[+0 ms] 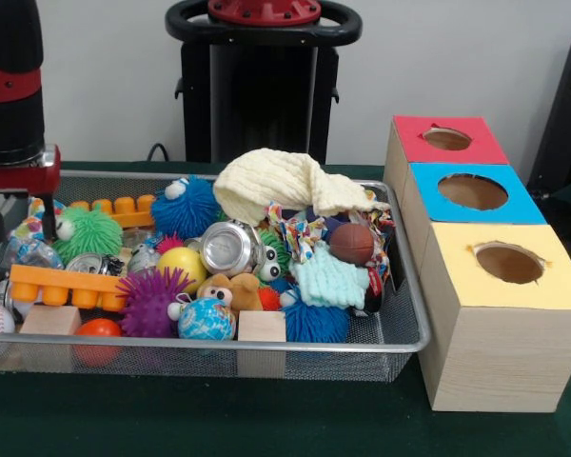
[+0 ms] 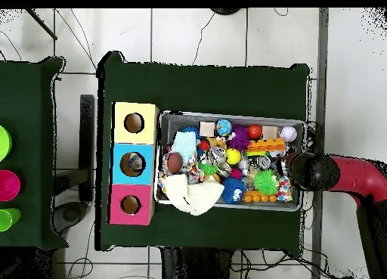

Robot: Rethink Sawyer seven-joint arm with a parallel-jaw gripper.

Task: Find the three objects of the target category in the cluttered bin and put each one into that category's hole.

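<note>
Wooden blocks (image 1: 262, 327) sit at the mesh bin's (image 1: 400, 345) front edge among toys. Beside it stands the three-hole box (image 1: 495, 314). Over the bin's end hangs the gripper (image 1: 19, 195), open and empty.

The table (image 1: 266, 419) is dark green, and the wire bin (image 1: 400, 333) on it is silvery grey. Beside it stands a pale wood box (image 1: 495, 352) whose three holed tops are red (image 1: 447, 139), blue (image 1: 473, 193) and yellow (image 1: 507, 264). In the bin lie a cream yellow cloth (image 1: 276, 183), a blue spiky ball (image 1: 186, 208), a green spiky ball (image 1: 88, 233), a purple spiky ball (image 1: 150, 301), orange blocks (image 1: 67, 284), a plain yellow ball (image 1: 181, 265) and a brown ball (image 1: 352, 244).
</note>
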